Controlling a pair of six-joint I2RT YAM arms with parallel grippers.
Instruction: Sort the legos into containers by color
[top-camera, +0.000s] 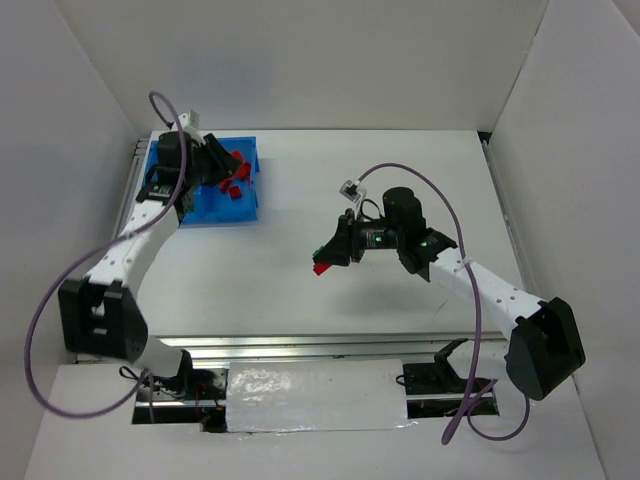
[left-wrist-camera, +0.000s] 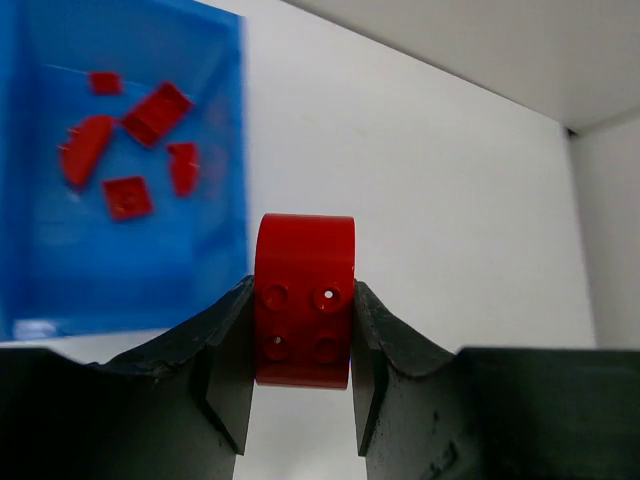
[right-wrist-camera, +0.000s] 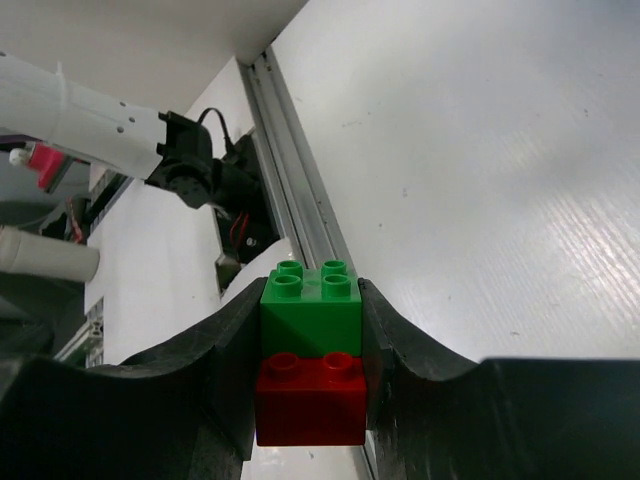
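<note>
White bench (top-camera: 300, 290), aluminium rail (top-camera: 300, 345) along its near edge, plain white walls (top-camera: 300, 60) closing in three sides. Mid-bench: right end effector (right-wrist-camera: 311, 370) drawn narrow, gripping a two-piece stack by its sides, green lego (right-wrist-camera: 310, 305) seated on a red lego (right-wrist-camera: 311, 405), open surface all round. Far left corner: left end effector (left-wrist-camera: 303, 330) clamps a rounded red lego (left-wrist-camera: 303, 290) at the blue bin (top-camera: 215, 205), its arm hiding the left compartment; several loose red legos (left-wrist-camera: 155, 112) lie in the right one.
</note>
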